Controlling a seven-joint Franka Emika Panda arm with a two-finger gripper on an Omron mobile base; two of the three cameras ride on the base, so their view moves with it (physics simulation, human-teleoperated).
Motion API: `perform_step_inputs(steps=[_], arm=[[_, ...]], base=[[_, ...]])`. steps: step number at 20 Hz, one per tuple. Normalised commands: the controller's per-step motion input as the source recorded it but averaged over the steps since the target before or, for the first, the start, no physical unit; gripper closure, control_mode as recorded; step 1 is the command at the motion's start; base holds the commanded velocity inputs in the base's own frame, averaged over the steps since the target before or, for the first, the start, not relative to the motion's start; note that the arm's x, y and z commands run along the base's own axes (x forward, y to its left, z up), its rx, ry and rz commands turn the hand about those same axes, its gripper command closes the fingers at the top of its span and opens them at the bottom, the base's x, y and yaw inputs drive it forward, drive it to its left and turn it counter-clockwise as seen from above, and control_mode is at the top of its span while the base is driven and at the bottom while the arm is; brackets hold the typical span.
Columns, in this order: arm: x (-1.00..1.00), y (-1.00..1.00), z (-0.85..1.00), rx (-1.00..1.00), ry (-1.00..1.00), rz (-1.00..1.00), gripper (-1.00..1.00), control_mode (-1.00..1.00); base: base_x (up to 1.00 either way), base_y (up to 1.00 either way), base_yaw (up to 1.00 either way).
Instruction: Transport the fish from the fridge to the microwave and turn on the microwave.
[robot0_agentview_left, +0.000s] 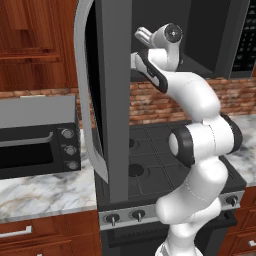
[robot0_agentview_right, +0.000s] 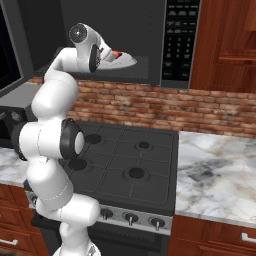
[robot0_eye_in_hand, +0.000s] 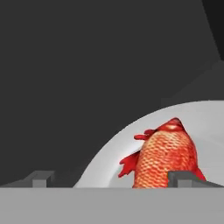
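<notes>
- Hand view is showing the gripper (robot0_eye_in_hand: 111, 178) with jaws spread wide and released, its right fingertip (robot0_eye_in_hand: 183, 178) crossing in front of the fish (robot0_eye_in_hand: 164, 153).
- That red-orange fish is lying on the white round plate (robot0_eye_in_hand: 205, 118) inside the microwave (robot0_agentview_right: 145, 35).
- Backing the hand straight out, without brushing the fish, is probably the best way to be finishing this step.
- Its door (robot0_agentview_left: 112, 95) is hanging open at left, above the black stove (robot0_agentview_right: 130, 165); marble counter (robot0_agentview_right: 215, 175) is lying at right.

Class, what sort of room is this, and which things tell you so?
A home kitchen, rendered: a black gas stove with front knobs, a dark grey over-range microwave standing open, and white marble countertops before a red brick wall.
</notes>
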Motion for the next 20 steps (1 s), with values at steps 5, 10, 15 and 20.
perform_step_inputs(steps=[5,10,15,20], arm=[[0.05,0.00,0.03,0.27,-0.04,0.00,-1.00,-1.00],[-0.24,0.00,0.13,0.02,-0.04,0.00,-1.00,-1.00],[-0.47,-0.01,0.14,0.00,-0.01,0.00,-1.00,-1.00],[-0.70,-0.04,0.17,0.00,-0.03,-0.01,-1.00,-1.00]], base=[[0.00,0.00,0.00],[0.00,0.00,0.00],[0.00,0.00,0.00],[0.00,0.00,0.00]])
